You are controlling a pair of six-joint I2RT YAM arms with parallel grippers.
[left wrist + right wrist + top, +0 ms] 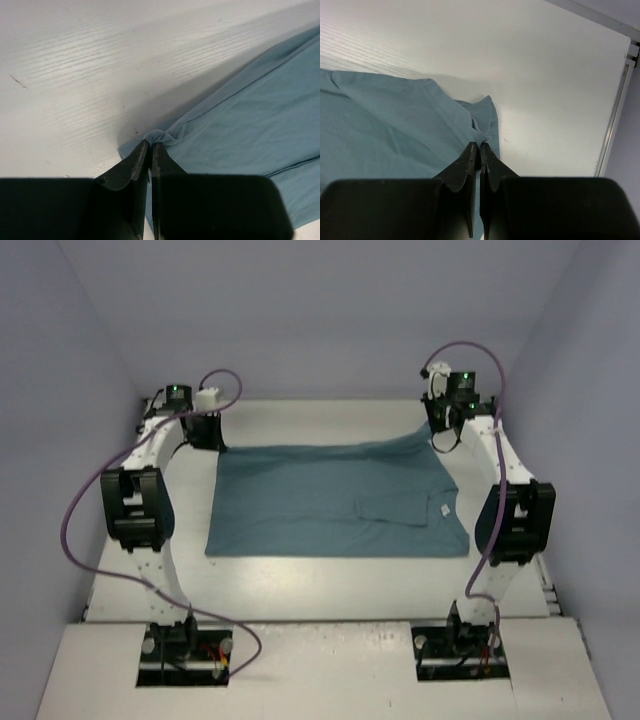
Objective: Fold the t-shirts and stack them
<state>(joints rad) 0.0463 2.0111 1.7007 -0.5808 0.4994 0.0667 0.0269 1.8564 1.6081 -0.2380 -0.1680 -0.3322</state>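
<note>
**Operator:** Where's the shirt, and what have I got hold of?

**Spotter:** The teal t-shirt (330, 500) lies spread on the white table (320, 585), mid-way between the left and right edges and closer to the far edge than the near one. Your left gripper (214, 443) is pinched tight on its far-left corner. The left wrist view shows a small pucker of cloth bunched at the fingertips. Your right gripper (438, 436) is likewise closed on the far-right corner. That corner rides well above the table, with the hem sloping up to it.

**Operator:** Why both far corners?

**Spotter:** I'd judge it's so the far edge moves as one straight line. With a hold at each end, you can draw it toward the near edge and lay it over without the cloth sagging or twisting in between.

**Operator:** Which way does it point?

**Spotter:** Its long axis runs left to right, parallel with the far edge. The collar (400, 516), with its small white label (443, 508), sits toward the right end and nearer the near edge, so the neck end is on your right. Whether the shirt is already doubled over, I can't tell.
</note>
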